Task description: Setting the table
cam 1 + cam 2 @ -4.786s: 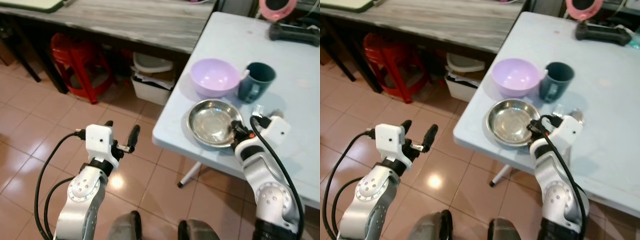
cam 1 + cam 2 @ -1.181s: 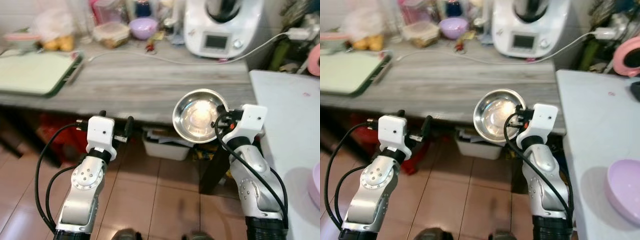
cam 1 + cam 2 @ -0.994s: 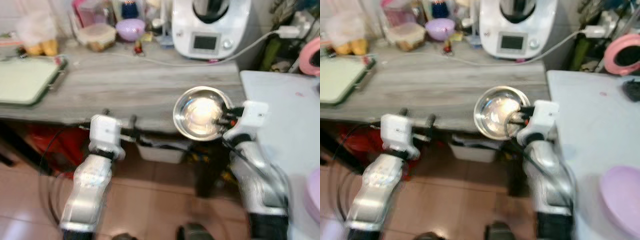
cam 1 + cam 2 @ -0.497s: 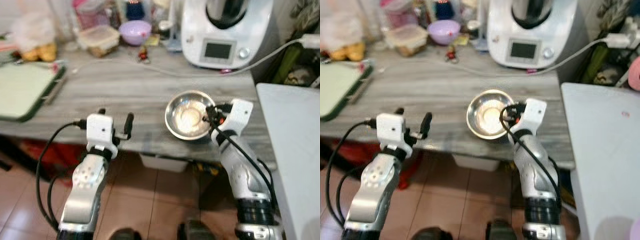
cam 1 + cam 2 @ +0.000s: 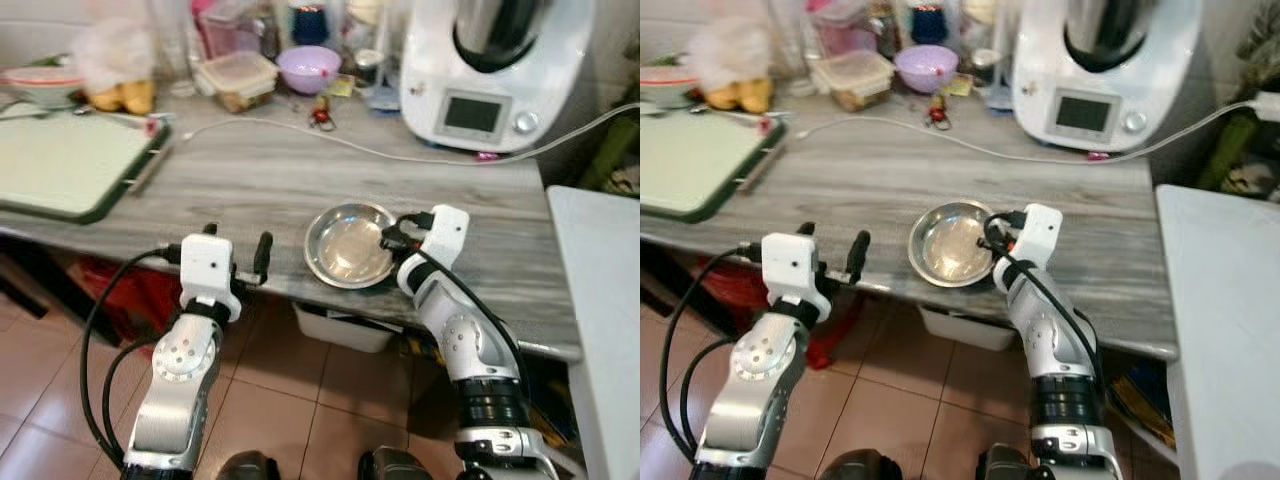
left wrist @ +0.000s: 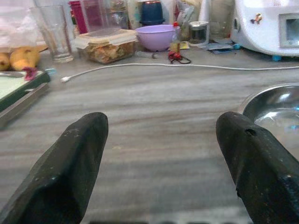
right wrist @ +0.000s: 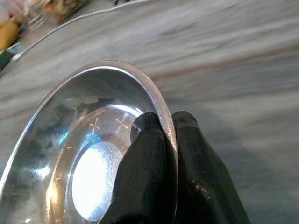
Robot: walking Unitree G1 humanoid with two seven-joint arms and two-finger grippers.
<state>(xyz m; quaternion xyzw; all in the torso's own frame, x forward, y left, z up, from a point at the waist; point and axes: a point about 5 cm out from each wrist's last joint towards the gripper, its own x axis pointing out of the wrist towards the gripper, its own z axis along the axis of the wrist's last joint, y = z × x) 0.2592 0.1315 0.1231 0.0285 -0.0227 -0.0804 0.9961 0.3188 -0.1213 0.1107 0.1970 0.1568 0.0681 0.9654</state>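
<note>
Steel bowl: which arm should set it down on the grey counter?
Right. The right hand already pinches the steel bowl by its rim, low over the grey counter. The left hand is open, off the counter's front edge.

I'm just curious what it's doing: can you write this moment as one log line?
right claw: pinching rim of steel bowl | bowl: over grey counter near its front edge | left claw: open, holding nothing

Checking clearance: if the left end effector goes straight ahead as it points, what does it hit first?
Probably nothing soon. The left end effector points over bare counter; the steel bowl sits off to one side. Far ahead stands the purple bowl. Depth is uncertain.
</note>
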